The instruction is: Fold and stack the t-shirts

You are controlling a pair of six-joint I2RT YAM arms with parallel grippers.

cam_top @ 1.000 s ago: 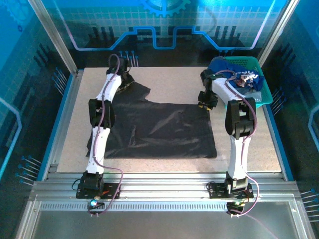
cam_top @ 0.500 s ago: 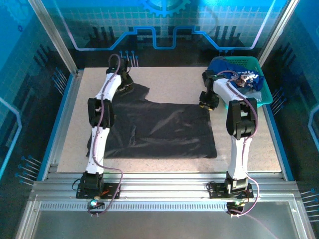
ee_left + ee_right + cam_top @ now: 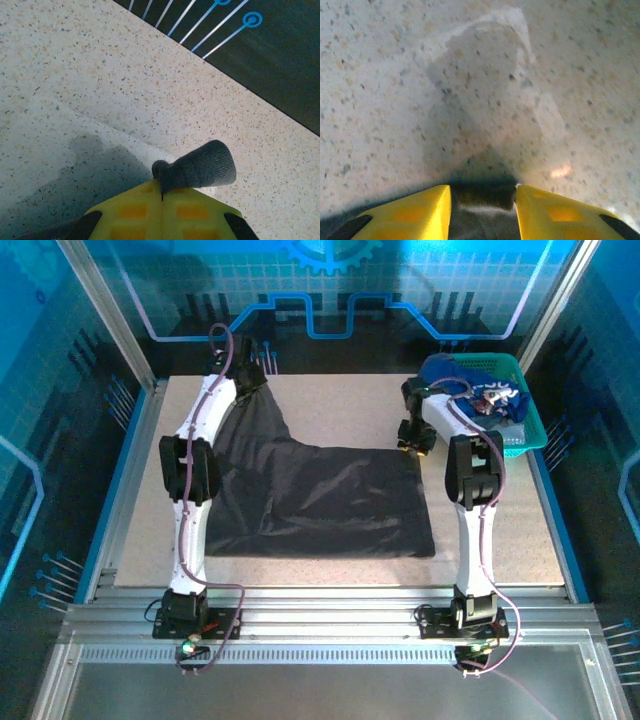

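Note:
A large charcoal-grey t-shirt (image 3: pixel 320 500) lies spread over the middle of the table. Its far left part is drawn up into a taut strip towards the back corner. There my left gripper (image 3: pixel 248 375) is shut on it. In the left wrist view the yellow jaws (image 3: pixel 161 187) meet, and a small tab of the charcoal cloth (image 3: pixel 202 166) sticks out beyond them. My right gripper (image 3: pixel 408 447) is at the shirt's far right corner. Its fingers (image 3: pixel 482 192) stand apart, low over the table, with the dark edge of the shirt (image 3: pixel 480 220) lying between them.
A teal mesh basket (image 3: pixel 528 425) stands at the back right, right beside the right arm. It holds a royal-blue shirt with pale print (image 3: pixel 478 390). Bare speckled table (image 3: pixel 350 400) lies behind the shirt. Blue panels and metal posts wall in the table.
My left gripper has shut on the shirt's far left part and risen, pulling that part up taut. The right gripper has hardly moved.

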